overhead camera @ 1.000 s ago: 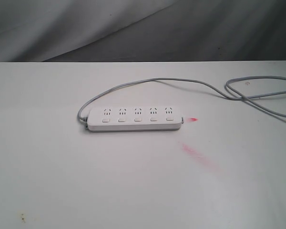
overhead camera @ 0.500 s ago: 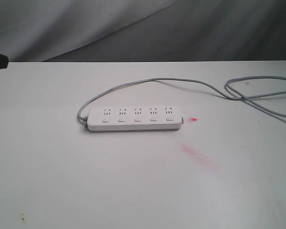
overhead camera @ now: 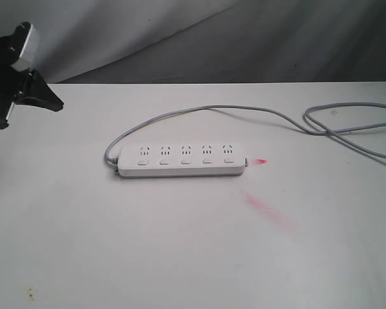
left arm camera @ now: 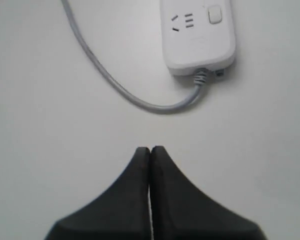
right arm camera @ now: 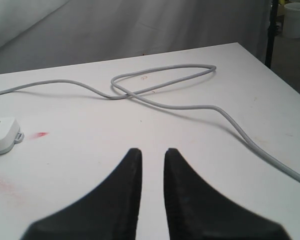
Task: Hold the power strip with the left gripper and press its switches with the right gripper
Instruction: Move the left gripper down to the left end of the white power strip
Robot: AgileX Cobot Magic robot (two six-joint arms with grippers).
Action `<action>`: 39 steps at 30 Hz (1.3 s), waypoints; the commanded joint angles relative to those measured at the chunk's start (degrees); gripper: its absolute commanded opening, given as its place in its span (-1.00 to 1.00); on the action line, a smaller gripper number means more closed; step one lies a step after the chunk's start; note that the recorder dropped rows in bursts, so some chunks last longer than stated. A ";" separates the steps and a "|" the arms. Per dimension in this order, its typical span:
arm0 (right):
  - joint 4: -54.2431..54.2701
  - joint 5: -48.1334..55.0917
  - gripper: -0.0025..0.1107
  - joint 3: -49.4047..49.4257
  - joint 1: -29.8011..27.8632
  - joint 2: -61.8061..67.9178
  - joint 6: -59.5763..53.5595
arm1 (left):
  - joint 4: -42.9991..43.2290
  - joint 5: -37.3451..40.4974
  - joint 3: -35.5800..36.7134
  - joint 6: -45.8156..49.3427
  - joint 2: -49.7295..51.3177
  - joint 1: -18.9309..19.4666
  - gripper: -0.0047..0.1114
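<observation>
Your left gripper [left arm camera: 150,150] is pinched closed on nothing, apart from the power strip [overhead camera: 182,160]; your right gripper [right arm camera: 151,152] is slightly parted, empty. The bucket [right arm camera: 296,19] hides its contents.

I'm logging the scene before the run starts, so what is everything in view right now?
power strip: one, white, table's middle
switches: five, white, row along the strip
cord: one, grey, from the strip's end, looping across the table's far side
red smears: two, table, beside the strip's cordless end
table: one, white, under everything
backdrop: one, grey cloth, behind the table
left gripper: one, black, jaws shut, exterior view's left edge
right gripper: one, black, jaws slightly apart, seen only in its wrist view
</observation>
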 commanded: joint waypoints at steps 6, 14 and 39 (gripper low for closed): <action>-0.29 -0.41 -0.68 0.23 -0.12 -0.31 0.06 | -21.30 0.23 -1.70 0.41 2.35 -2.90 -0.92; -0.29 -0.41 -0.68 0.23 -0.12 -0.31 0.06 | -10.50 0.23 -1.70 0.41 3.11 -4.84 -0.60; -0.29 -0.41 -0.68 0.23 -0.12 -0.31 0.06 | -3.66 0.23 -1.70 -6.45 9.12 -11.14 0.42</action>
